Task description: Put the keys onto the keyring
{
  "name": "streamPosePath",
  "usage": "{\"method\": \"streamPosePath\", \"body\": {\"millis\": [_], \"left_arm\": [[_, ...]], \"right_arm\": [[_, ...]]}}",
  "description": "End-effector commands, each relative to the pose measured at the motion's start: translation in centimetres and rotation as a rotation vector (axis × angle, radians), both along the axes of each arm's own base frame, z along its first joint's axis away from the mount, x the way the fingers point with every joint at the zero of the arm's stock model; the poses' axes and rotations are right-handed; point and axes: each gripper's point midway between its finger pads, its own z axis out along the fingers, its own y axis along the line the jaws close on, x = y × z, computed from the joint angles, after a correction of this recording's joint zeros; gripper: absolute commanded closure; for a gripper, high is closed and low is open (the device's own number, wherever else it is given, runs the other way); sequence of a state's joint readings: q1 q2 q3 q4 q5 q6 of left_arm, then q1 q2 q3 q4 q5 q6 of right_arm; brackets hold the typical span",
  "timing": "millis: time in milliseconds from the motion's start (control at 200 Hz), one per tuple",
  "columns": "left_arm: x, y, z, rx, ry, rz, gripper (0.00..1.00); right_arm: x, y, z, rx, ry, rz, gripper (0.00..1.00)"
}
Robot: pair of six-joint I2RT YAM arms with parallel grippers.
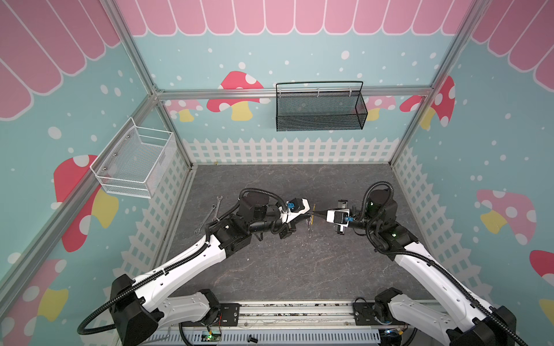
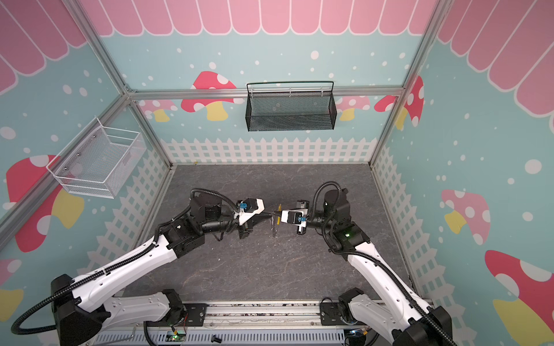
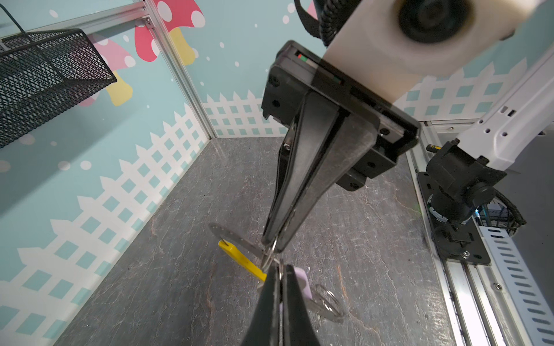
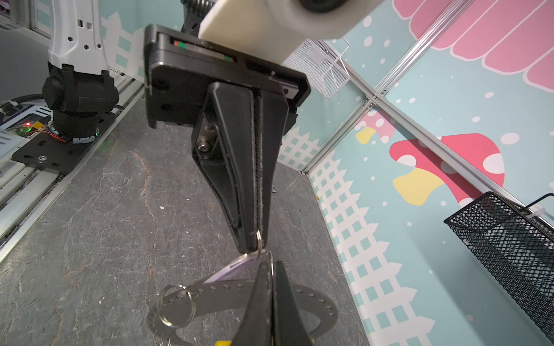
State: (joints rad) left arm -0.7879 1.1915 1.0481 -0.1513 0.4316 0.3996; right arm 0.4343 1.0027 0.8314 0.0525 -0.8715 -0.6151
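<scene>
Right wrist view, right claw point(image 4: 271, 265): closed hard on the flat perforated band of the keyring point(image 4: 314, 296), holding it in the air.
Left claw point(image 4: 254, 248): also closed, tip to tip with the right claw. It pinches the lilac-tagged key point(image 4: 230, 268) by its small split ring.
Ring against band: the small ring sits right at the keyring's band. I cannot tell whether it is threaded on or only touching.
Keyring: held above the surface point(image 1: 284, 269), between the two claws in both top views. Its yellow segment point(image 3: 239, 259) shows just beside the right claw's tips.
Second split ring point(image 4: 175, 305): looks threaded on the band, so one key is probably on already. No blue tag can be made out.
Risk, slip: both grips are on thin metal at the very fingertips. A small twist could pop the ring or the band free, and it would drop to the surface.
Risk, miss: the ring could slide along the band without finding the opening.
Risk, contact: the claw tips could jam together.
Black mesh basket point(image 1: 319, 122): hung on the back wall, nothing seen inside.
White mesh basket point(image 1: 126, 161): on the left wall, nothing seen inside.
Wrenches point(image 1: 209, 215): lying on the surface by the left arm, well apart.
</scene>
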Motion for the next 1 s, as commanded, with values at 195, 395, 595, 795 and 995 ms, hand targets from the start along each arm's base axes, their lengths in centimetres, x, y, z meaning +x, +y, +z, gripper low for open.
{"method": "streamPosePath", "body": {"millis": [195,395,595,795,995], "left_arm": [[0.6,-0.4,1.8,-0.042,0.000,0.032,1.00],[0.9,-0.4,1.8,-0.042,0.002,0.042,1.00],[1.6,-0.2,1.7,-0.022,-0.023,0.091,1.00],[2.1,0.3,1.6,-0.003,-0.038,0.134,1.00],[2.2,0.6,1.2,0.021,-0.027,0.151,1.00]], "right_arm": [[-1.2,0.2,-0.2,-0.004,-0.027,0.044,1.00],[-1.2,0.1,-0.2,-0.004,-0.028,0.045,1.00],[-1.3,0.2,-0.1,-0.004,-0.024,0.047,1.00],[-1.2,0.2,-0.1,-0.003,-0.017,0.044,1.00],[-1.1,0.1,-0.1,-0.007,-0.034,0.039,1.00]]}}
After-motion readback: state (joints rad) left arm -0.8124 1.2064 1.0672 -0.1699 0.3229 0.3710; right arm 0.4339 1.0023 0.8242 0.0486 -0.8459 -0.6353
